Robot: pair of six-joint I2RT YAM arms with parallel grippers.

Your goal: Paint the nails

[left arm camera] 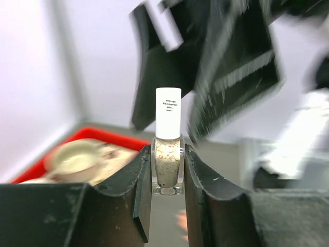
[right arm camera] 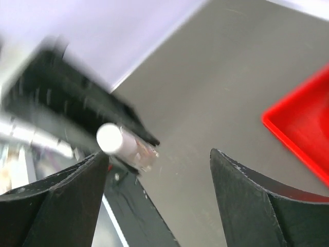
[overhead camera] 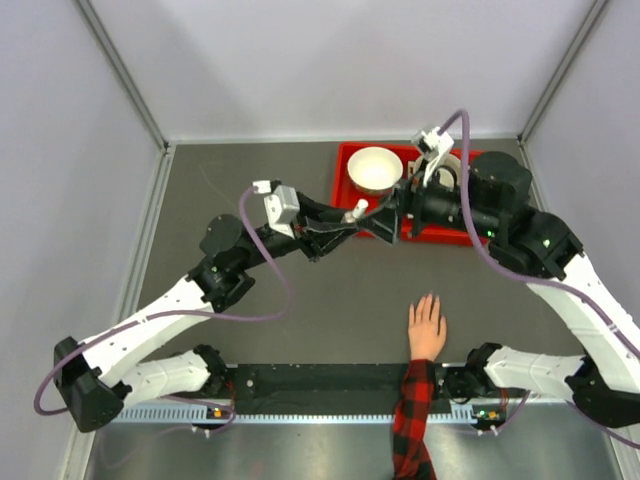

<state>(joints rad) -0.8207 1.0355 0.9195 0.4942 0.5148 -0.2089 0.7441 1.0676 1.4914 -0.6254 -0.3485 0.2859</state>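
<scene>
A light-skinned hand (overhead camera: 427, 327) with a red-and-black plaid sleeve (overhead camera: 412, 420) lies flat on the table near the front edge; its nails (overhead camera: 431, 297) are too small to make out. My left gripper (overhead camera: 352, 219) is shut on a small nail polish bottle (left arm camera: 168, 159) with a white cap (left arm camera: 168, 113), held upright above the table. The bottle also shows in the right wrist view (right arm camera: 126, 145). My right gripper (overhead camera: 392, 205) is open, its fingers (right arm camera: 241, 190) wide apart, right next to the bottle's cap and not touching it.
A red tray (overhead camera: 352, 153) at the back holds a white bowl (overhead camera: 375, 170) and other dishes. A black strip (overhead camera: 330, 388) runs along the front edge between the arm bases. Grey walls close in the table on three sides.
</scene>
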